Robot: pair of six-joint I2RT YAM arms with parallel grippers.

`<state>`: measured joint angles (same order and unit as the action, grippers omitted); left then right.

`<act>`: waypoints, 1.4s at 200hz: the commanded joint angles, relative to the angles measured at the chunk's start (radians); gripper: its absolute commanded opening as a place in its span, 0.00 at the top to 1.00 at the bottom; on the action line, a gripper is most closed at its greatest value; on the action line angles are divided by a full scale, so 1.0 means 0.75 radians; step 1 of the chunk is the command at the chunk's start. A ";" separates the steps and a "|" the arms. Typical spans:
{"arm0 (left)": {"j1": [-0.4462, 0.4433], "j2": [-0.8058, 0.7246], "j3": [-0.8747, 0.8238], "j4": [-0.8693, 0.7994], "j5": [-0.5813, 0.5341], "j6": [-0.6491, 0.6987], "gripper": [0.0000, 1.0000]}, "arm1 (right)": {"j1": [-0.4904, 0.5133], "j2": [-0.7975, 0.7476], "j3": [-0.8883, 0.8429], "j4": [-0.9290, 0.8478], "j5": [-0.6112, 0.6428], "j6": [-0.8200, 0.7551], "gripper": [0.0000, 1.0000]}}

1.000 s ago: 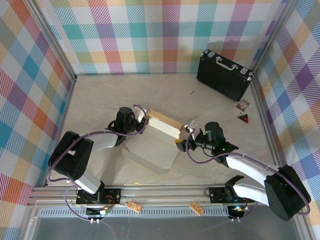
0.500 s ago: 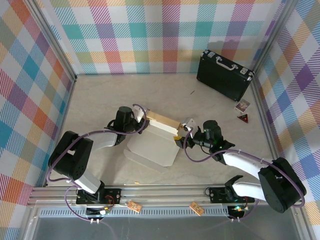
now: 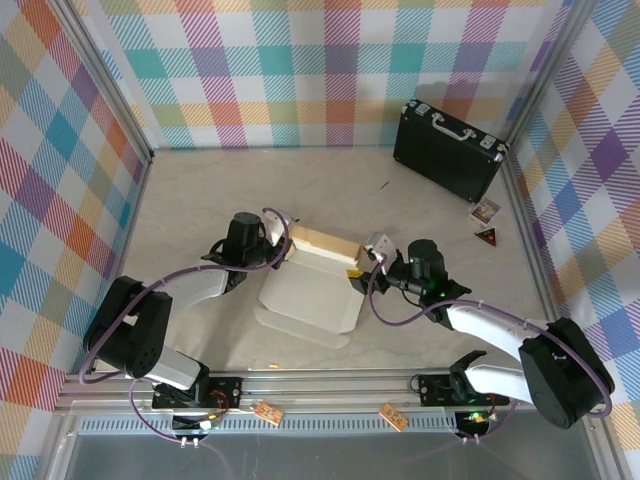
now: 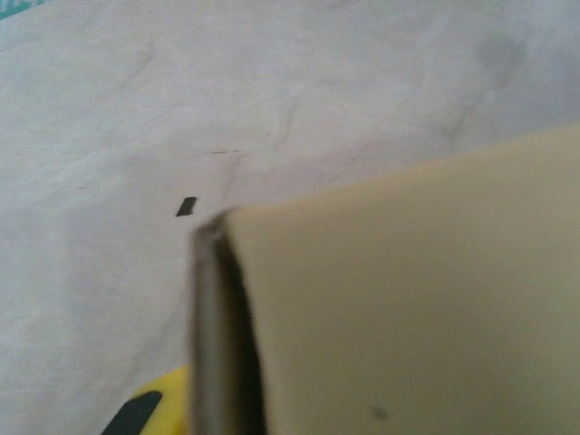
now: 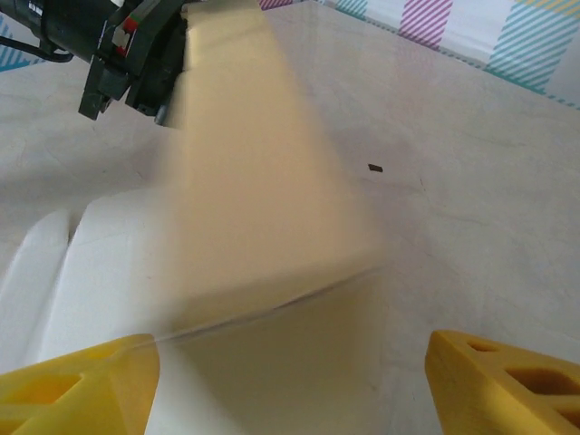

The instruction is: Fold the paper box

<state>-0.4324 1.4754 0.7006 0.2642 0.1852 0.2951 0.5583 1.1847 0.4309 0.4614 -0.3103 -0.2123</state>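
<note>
2 arms meet at a half-raised paper box

the paper box (image 3: 312,285) lies in the middle of the table (image 3: 190,190), between the 2 arms. its broad white panel is flat on the surface and a tan wall (image 3: 322,243) stands along the far edge. the left gripper (image 3: 279,239) sits at the left end of that wall, touching it. from its wrist camera the tan cardboard looms blurred and close, with 1 yellow fingertip (image 4: 145,410) showing below its edge. whether the fingers are clamped on the cardboard cannot be told. the right gripper (image 3: 363,267) is at the wall's right end, its 2 yellow fingers (image 5: 77,385) spread wide and released. seen from that wrist, the tan panel runs away between them toward the other gripper. a small dark speck (image 5: 375,168) lies on the bare table beyond the box. in the far right corner a black briefcase (image 3: 447,150) with a metal handle sits by the checked backdrop (image 3: 320,70), well apart from the box. a small card and a small dark triangle lie near it at the table's right edge.
</note>
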 commanded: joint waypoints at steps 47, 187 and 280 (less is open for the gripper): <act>-0.020 0.013 0.069 -0.056 0.082 0.102 1.00 | 0.009 0.061 0.203 -0.177 -0.009 -0.200 0.14; -0.021 0.074 0.248 -0.278 0.042 0.093 0.90 | 0.014 0.205 0.550 -0.808 -0.124 -0.163 0.35; -0.020 0.073 0.338 -0.354 -0.052 -0.147 0.60 | 0.015 0.194 0.500 -0.703 0.007 0.040 0.47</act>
<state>-0.4438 1.5585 0.9138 0.0017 0.1764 0.2916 0.5663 1.3338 0.8135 -0.1123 -0.3683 -0.2722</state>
